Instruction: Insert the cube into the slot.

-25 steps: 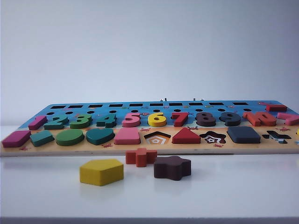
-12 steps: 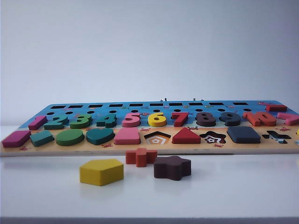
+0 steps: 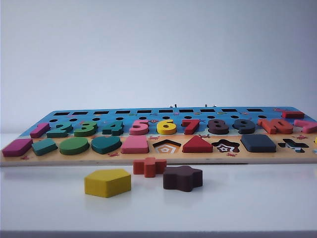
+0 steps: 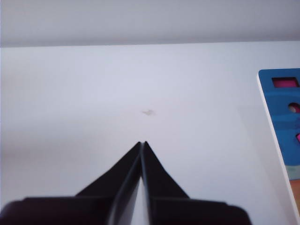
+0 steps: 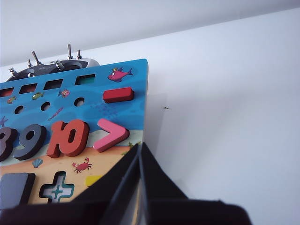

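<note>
The dark navy cube lies flat in its slot in the front row of the puzzle board, filling it, so the slot's floor is hidden. In the right wrist view the cube shows beside the cross cutout. My right gripper is shut and holds nothing, over the board's corner. My left gripper is shut and holds nothing, over bare white table beside the board's end. Neither gripper shows in the exterior view.
Loose on the table before the board lie a yellow pentagon, an orange cross and a maroon flower block. The pentagon cutout, star-floored cutout and cross cutout are unfilled. A radio controller sits behind the board.
</note>
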